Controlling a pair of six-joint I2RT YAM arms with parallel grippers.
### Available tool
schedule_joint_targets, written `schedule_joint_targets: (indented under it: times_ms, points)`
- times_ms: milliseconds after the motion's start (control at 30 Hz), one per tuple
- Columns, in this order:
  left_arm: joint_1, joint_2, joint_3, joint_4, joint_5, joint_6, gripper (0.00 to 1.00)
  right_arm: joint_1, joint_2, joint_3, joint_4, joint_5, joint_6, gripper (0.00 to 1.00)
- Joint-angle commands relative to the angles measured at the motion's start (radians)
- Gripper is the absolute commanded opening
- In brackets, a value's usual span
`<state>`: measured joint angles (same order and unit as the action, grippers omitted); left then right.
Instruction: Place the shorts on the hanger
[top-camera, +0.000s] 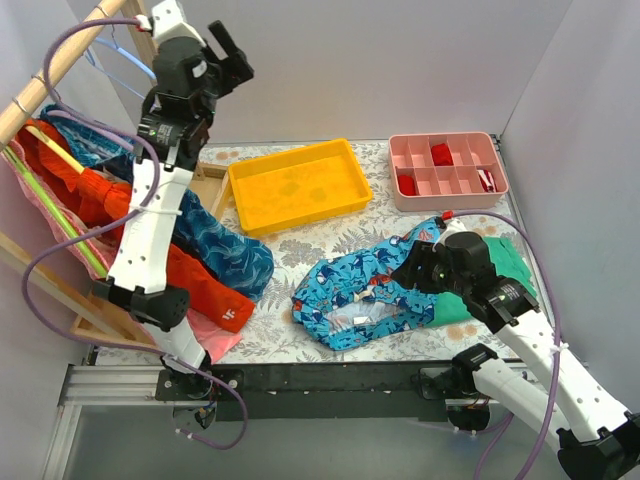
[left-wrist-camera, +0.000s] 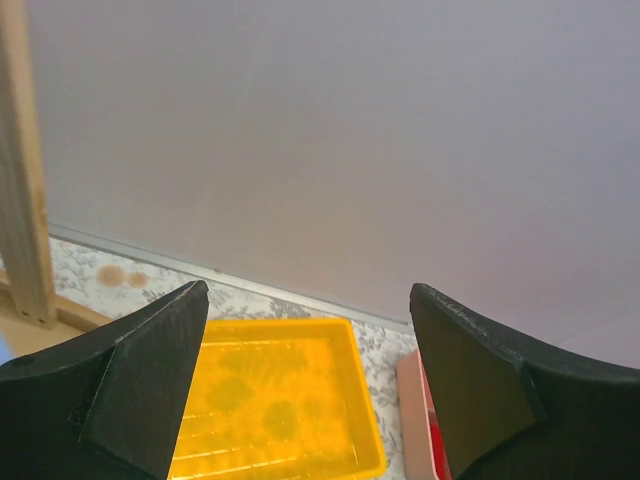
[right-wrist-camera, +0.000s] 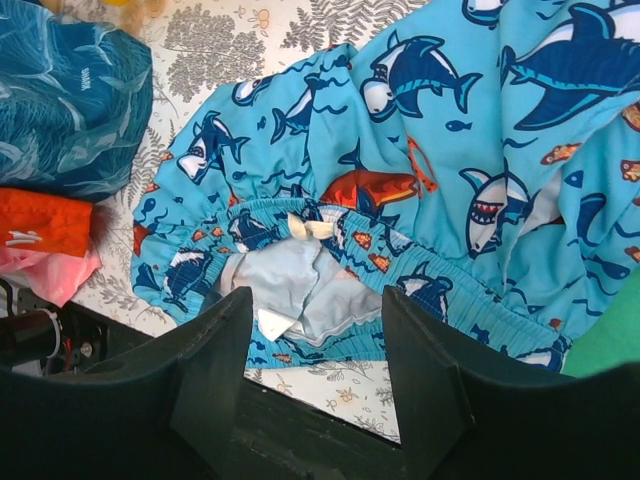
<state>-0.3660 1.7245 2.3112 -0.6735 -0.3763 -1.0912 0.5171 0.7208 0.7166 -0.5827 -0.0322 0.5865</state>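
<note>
My right gripper (right-wrist-camera: 315, 310) was spread open and low over the bright turquoise shorts with the shark print (right-wrist-camera: 420, 150). Their gathered waistband and white lining lay right in front of my fingertips, in line with the gap between them. I gripped nothing, and I could not tell whether my fingers touched the fabric. The shorts lay crumpled and flat on the floral table cover (top-camera: 300, 250), spreading away ahead of this hand. A plain green cloth (right-wrist-camera: 610, 340) sat against them on my right. A darker teal patterned garment (right-wrist-camera: 70, 100) and an orange one (right-wrist-camera: 40, 225) were off to my left, apart from the shorts.

My left gripper (left-wrist-camera: 308, 300) was raised high with its fingers wide apart and nothing between them. Below and ahead of it was the yellow plastic tray (left-wrist-camera: 270, 400), with the edge of a pink compartment box (left-wrist-camera: 415, 420) to its right. A wooden post (left-wrist-camera: 25, 180) stood at my left. The thin light-blue hanger (top-camera: 122, 62) hung on the wooden rod (top-camera: 60, 70), near this hand on its left and well apart from the shorts.
</note>
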Motion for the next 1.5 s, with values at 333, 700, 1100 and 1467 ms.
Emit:
schedule_joint_targets:
  times_ms: [333, 700, 1100, 1467]
  points:
    - [0.113, -0.193, -0.065, 0.049, -0.053, -0.024, 0.82, -0.002, -0.006, -0.057, 0.1, -0.069, -0.024, 0.63]
    - [0.151, -0.22, -0.189, 0.029, -0.092, -0.081, 0.82, 0.0, -0.035, -0.095, 0.096, -0.101, -0.008, 0.63]
    - [0.303, -0.166, -0.197, 0.0, 0.051, -0.188, 0.82, -0.002, -0.055, -0.091, 0.072, -0.11, -0.01, 0.63]
    - [0.331, -0.068, -0.136, 0.02, 0.12, -0.233, 0.75, -0.002, -0.05, -0.091, 0.076, -0.11, -0.014, 0.63]
